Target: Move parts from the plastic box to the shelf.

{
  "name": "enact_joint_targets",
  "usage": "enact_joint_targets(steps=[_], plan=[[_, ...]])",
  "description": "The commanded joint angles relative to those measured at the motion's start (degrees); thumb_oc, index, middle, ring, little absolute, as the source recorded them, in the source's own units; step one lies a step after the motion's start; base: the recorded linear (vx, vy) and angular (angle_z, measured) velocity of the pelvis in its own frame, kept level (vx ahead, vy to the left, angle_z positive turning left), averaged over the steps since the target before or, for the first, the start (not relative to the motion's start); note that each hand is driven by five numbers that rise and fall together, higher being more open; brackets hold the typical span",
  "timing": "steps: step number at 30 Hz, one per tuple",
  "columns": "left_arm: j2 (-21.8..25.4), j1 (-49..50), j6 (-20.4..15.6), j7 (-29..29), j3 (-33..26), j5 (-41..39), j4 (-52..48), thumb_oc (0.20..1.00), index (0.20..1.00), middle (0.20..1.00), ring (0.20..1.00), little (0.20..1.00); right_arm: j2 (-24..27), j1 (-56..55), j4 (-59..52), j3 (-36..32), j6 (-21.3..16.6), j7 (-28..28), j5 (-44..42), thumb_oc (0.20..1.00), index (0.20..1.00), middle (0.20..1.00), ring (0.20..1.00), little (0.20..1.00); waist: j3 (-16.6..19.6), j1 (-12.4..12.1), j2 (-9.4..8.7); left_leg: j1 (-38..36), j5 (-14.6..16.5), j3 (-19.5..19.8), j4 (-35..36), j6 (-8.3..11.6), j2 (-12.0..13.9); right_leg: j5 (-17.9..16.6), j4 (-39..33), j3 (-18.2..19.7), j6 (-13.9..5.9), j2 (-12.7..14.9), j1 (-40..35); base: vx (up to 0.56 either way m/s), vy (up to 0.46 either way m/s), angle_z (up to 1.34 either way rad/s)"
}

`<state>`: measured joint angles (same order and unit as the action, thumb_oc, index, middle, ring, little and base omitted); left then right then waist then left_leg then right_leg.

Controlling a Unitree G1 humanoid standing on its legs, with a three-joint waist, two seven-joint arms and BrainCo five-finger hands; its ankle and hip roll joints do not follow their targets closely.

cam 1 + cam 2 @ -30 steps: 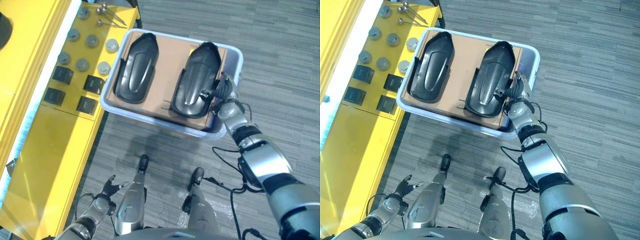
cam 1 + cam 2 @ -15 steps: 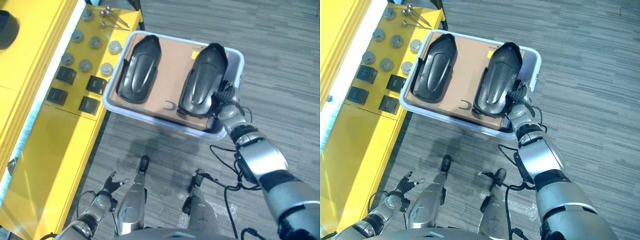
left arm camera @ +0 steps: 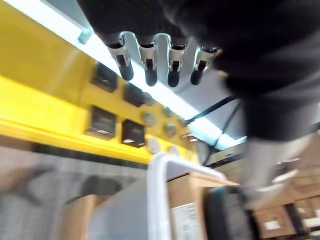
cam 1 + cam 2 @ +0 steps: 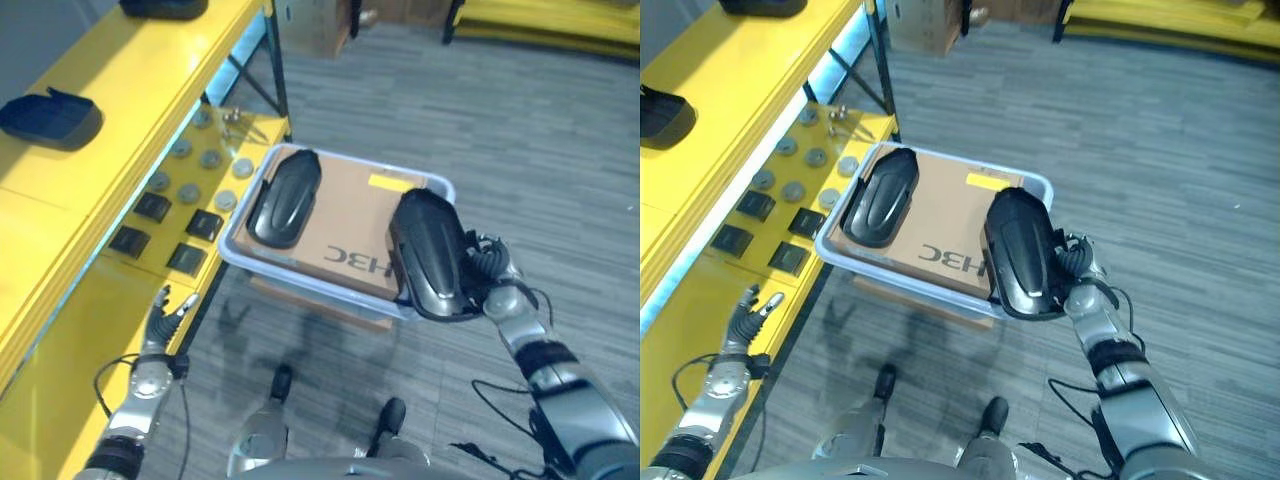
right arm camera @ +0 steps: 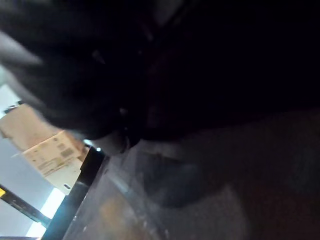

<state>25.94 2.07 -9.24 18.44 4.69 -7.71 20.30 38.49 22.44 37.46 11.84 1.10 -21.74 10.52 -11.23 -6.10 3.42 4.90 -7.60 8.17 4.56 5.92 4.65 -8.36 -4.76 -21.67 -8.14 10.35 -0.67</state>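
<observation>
Your right hand (image 4: pixel 487 283) has lifted the right-hand part (image 4: pixel 430 252) since a second ago: it now rides tilted over the box's (image 4: pixel 243 225) right rim, fingers curled on its edge. The other part (image 4: pixel 284 197) still lies in the box. Next comes the shelf (image 4: pixel 120 90), left of the box. Your left hand (image 4: pixel 158 325) hangs open.

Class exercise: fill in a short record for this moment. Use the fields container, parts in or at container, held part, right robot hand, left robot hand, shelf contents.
container: plastic box, cardboard carton inside
parts in or at container: one black part lying on the cardboard
held part: second black part, raised over the box's right rim
right robot hand: fingers curled round the held part
left robot hand: open, holding nothing, beside the yellow shelf
shelf contents: two black parts on top; small round and square pieces lower down
</observation>
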Motion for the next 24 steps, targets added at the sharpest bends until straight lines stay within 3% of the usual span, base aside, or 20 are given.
enact_joint_targets(steps=[1,7,8,14,24], plan=[[1.7,-4.7,-3.0,-1.0,2.3,-1.4,1.3,1.0,1.0,1.0,1.0,1.0,2.5,6.1,-3.1,0.7,-3.7,-0.2,6.2,0.2,0.2,0.2,0.2,0.2,3.3,-0.3,-4.16,-0.4,2.6,-2.4,0.4,1.57,1.4,5.9,-0.2,2.6,-3.06,2.8,-3.4,0.04,-0.003,-0.12],[0.3,-5.4,-3.6,-5.3,2.3,-10.7,-10.8,1.0,1.0,1.0,1.0,1.0,4.5,6.3,-17.7,0.0,-4.4,1.7,13.4,0.2,0.2,0.2,0.2,0.2,6.2,1.2,-5.18,-4.7,4.1,-5.2,0.3,1.23,2.2,6.5,0.4,5.6,-2.76,2.2,-5.0,0.01,-0.011,-0.28],[-0.4,-6.7,-3.3,-7.5,4.7,-13.5,-14.2,1.0,1.0,1.0,1.0,1.0,5.6,8.1,-22.2,0.8,-5.5,2.1,15.8,0.2,0.2,0.2,0.2,0.2,6.9,1.9,-5.37,-6.2,4.3,-6.3,0.0,1.07,2.4,6.4,0.7,6.8,-2.7,2.1,-5.4,-0.03,-0.014,-0.31],[-3.3,-11.8,-2.5,-9.6,10.7,-20.0,-14.3,1.0,1.0,1.0,1.0,1.0,6.6,10.3,-31.2,1.9,-7.2,2.2,18.6,0.2,0.2,0.2,0.2,0.2,8.9,3.8,-5.61,-8.8,5.2,-8.2,-0.2,0.78,2.7,6.9,1.4,8.8,-2.52,2.1,-6.4,0.0,-0.015,-0.27],[-7.1,-15.1,-0.3,-11.6,16.6,-29.4,-18.1,1.0,1.0,1.0,1.0,1.0,0.8,10.8,-42.5,2.4,-6.6,-0.1,25.9,0.2,0.2,0.2,0.2,0.2,10.4,6.1,-5.08,-12.3,6.8,-10.2,-1.0,0.01,2.8,7.7,2.3,11.3,-2.12,1.9,-7.9,0.0,-0.009,-0.14]])
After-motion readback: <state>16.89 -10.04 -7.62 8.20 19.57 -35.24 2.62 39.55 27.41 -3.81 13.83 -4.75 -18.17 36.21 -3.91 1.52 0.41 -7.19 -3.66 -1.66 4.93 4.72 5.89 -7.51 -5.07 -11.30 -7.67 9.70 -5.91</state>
